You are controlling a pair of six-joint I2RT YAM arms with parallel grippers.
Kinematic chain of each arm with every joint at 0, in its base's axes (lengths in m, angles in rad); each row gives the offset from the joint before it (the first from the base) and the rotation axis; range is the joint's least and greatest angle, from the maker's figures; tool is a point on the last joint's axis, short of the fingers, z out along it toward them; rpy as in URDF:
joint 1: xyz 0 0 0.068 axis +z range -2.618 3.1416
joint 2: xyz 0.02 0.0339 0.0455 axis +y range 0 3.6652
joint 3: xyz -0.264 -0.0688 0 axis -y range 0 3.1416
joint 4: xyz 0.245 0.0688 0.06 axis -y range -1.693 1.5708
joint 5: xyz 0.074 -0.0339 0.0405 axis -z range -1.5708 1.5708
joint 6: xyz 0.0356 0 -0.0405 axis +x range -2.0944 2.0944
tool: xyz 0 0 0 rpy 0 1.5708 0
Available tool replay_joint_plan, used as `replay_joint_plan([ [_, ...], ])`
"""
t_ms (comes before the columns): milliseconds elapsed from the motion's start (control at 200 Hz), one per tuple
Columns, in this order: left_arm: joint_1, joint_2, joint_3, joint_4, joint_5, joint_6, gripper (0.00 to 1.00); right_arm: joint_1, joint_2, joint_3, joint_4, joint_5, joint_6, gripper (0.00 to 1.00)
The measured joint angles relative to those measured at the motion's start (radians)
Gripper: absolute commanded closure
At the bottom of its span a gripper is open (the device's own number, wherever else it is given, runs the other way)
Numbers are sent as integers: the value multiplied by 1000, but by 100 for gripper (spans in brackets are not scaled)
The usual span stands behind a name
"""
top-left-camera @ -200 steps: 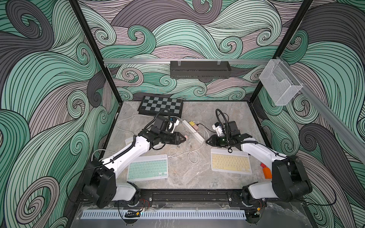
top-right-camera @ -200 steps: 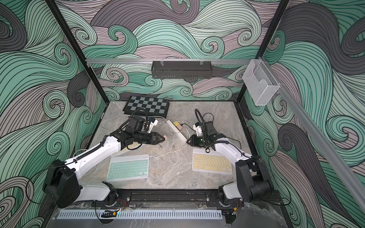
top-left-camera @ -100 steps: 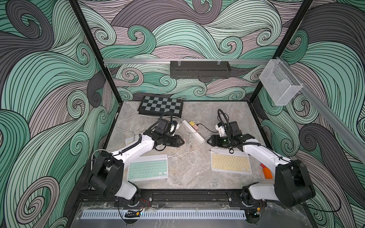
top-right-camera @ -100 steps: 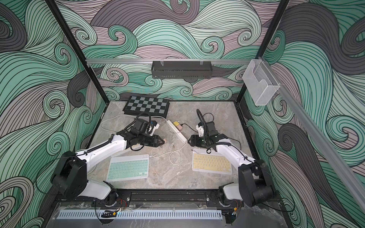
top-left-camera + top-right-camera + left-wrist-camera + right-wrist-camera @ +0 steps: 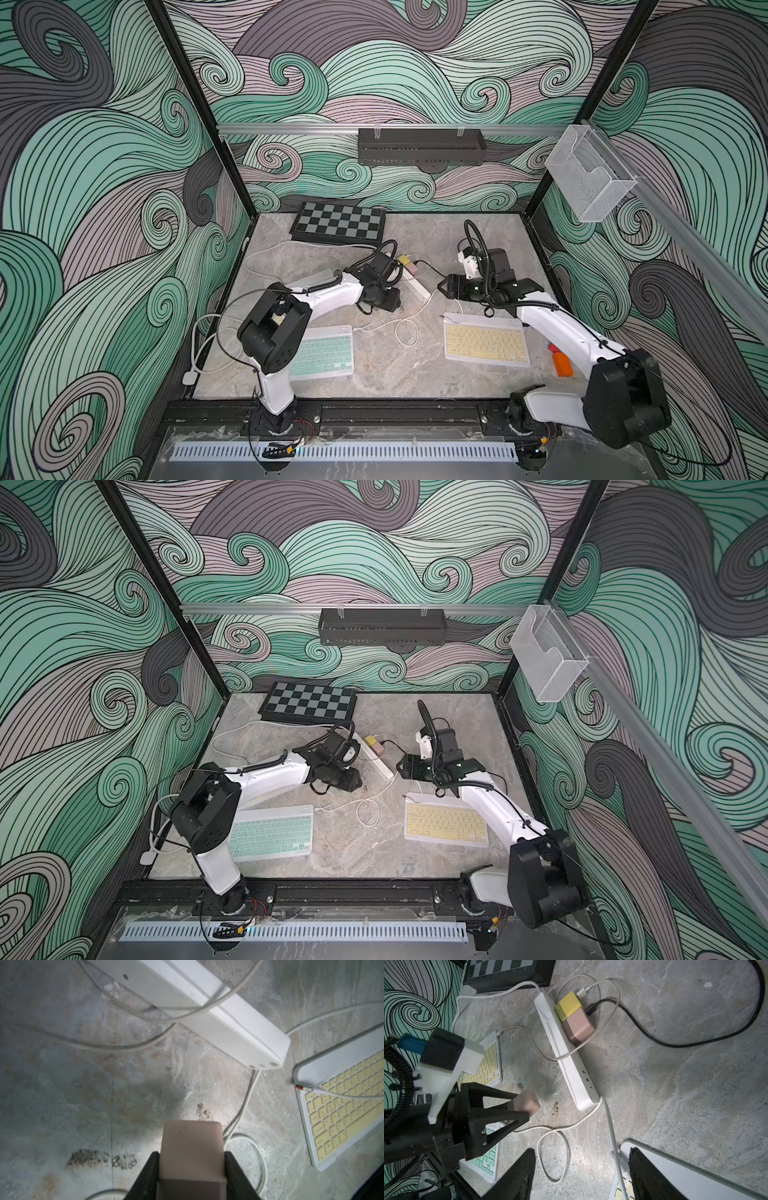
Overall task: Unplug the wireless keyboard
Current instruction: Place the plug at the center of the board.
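Well, L end effector (image 5: 191,1154) clamps pink charger (image 5: 191,1138), hidden in top views; R end effector (image 5: 581,1150) spread.

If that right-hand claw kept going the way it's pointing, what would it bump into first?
Probably the near end of the power strip, just ahead of the right gripper. The white cable there might brush it first; height is hard to judge.

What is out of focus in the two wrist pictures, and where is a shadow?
Left wrist view: the pink charger is soft, with a dark shadow on the table beyond it. Right wrist view: the right fingers are blurred, the power strip sharp.
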Motion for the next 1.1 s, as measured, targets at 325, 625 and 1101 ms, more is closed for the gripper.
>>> replay_joint_plan([
  [325,-35,124,96,-10,-88,13,97,-10,2,0,2,-11,-2,28],
  [625,-50,164,144,-4,-101,25,89,-12,14,0,10,-29,-3,28],
  [1101,-63,158,132,1,-87,27,89,-17,20,-7,31,-39,-5,28],
])
